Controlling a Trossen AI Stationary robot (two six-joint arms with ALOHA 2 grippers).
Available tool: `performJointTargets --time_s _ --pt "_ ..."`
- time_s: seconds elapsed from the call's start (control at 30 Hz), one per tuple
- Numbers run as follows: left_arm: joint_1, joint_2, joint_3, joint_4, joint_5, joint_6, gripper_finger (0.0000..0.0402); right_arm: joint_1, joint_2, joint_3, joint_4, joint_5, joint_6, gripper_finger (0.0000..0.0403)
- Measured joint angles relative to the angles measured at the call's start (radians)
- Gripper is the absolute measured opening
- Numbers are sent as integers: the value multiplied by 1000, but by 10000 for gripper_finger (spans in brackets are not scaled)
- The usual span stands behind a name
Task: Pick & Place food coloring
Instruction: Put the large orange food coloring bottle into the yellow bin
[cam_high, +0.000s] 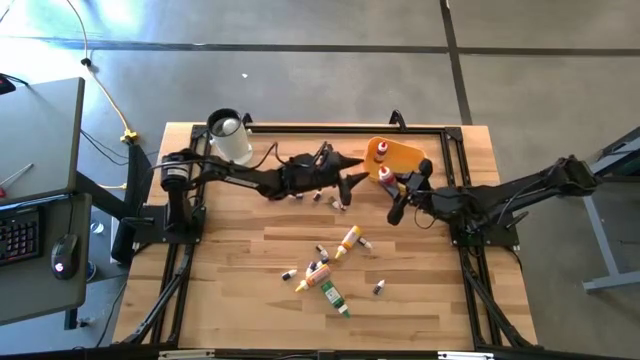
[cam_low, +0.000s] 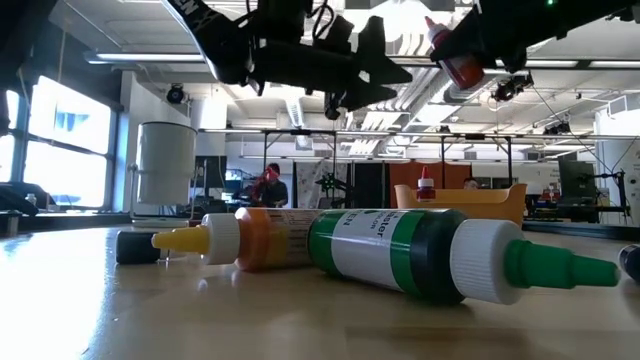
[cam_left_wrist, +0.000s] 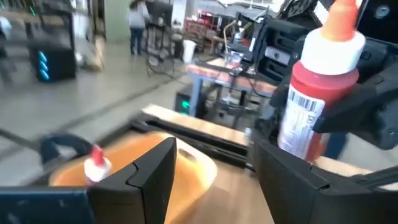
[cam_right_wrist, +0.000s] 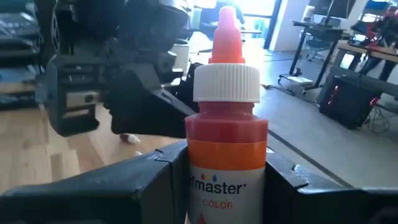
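- While the left arm is reaching across the far half of the table (cam_high: 250, 300), the left gripper (cam_high: 352, 180) is hanging above the wood with its jaws standing wide and nothing between them; in its wrist view the two dark fingers (cam_left_wrist: 155, 171) are framing an open gap.
- At about three o'clock from that gripper, the red bottle (cam_high: 385, 177) is held up in the right gripper's fingers, just beside the left fingertips but not inside them.
- In the left wrist view the same bottle (cam_left_wrist: 320, 81) is showing beyond the open fingers, upright, its white cap and orange nozzle on top.
- Just past it, toward twelve o'clock, the orange-yellow tray (cam_high: 405, 155) is lying with a small red vial (cam_high: 380, 152) standing in it.
- Farther right, the right gripper (cam_high: 398, 195) is clamping the red bottle about its lower body, one finger (cam_right_wrist: 124, 180) pressing on each side, partly closed around it.
- Toward six o'clock from both grippers, the loose bottles (cam_high: 325, 275) are lying scattered on the near part of the table, well apart from either set of fingers.
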Motion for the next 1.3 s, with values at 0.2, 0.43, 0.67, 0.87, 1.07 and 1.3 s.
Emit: performJointTargets --time_s 0.2,0.43,0.67,0.87,1.07,1.3 --pt "-1 7 0 30 209 -14 208 -24 4 0 -12 -56 -21 129" --pt "-7 6 0 248 366 16 208 -31 4 0 14 -176 -5 129" --pt "-7 5 24 269 388 19 208 -31 4 0 79 -233 -17 129" --pt "-27 6 59 259 395 61 208 -31 4 1 188 -364 -27 129" --pt "-45 6 89 257 392 86 208 -31 8 1 211 -388 -51 129" --pt "-54 6 129 197 392 96 208 -37 32 1 233 -385 -55 129"
